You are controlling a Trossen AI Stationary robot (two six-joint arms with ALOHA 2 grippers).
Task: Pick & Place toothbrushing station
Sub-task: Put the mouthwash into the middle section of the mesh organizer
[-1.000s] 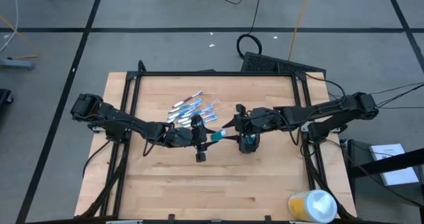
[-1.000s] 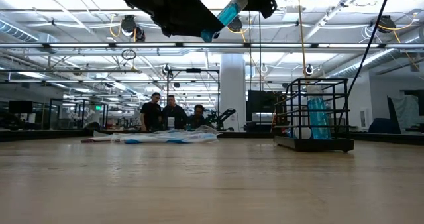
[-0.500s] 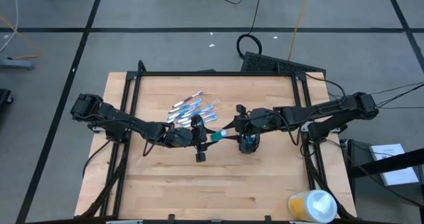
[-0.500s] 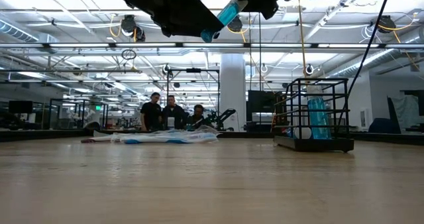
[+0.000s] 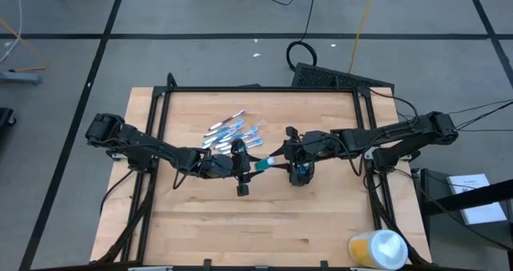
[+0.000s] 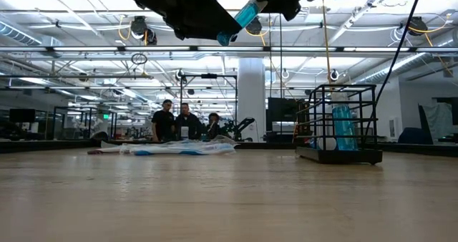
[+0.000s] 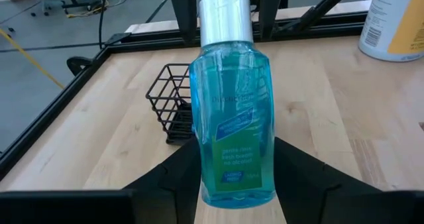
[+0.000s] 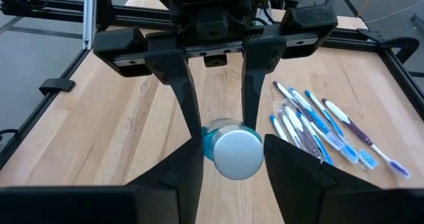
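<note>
Grey tiled floor (image 5: 200,14), bright ceiling lights, white pillar (image 6: 251,99), distant people (image 6: 184,120)

The near half of the worktop (image 5: 264,223) lies bare from side to side, so a gripper could pass freely there. Mid-worktop is crowded: both arms meet there around a blue bottle (image 5: 265,164) held in the air between them, the left gripper (image 5: 240,165) clamped on its body and the right gripper (image 5: 282,160) at its silver cap. Just beside the right gripper stands the black wire cup (image 5: 300,173). Behind the left gripper a loose heap of toothbrushes (image 5: 234,131) blocks the far left. A yellow-and-white tub (image 5: 377,248) sits at the near right corner, well apart.
</note>
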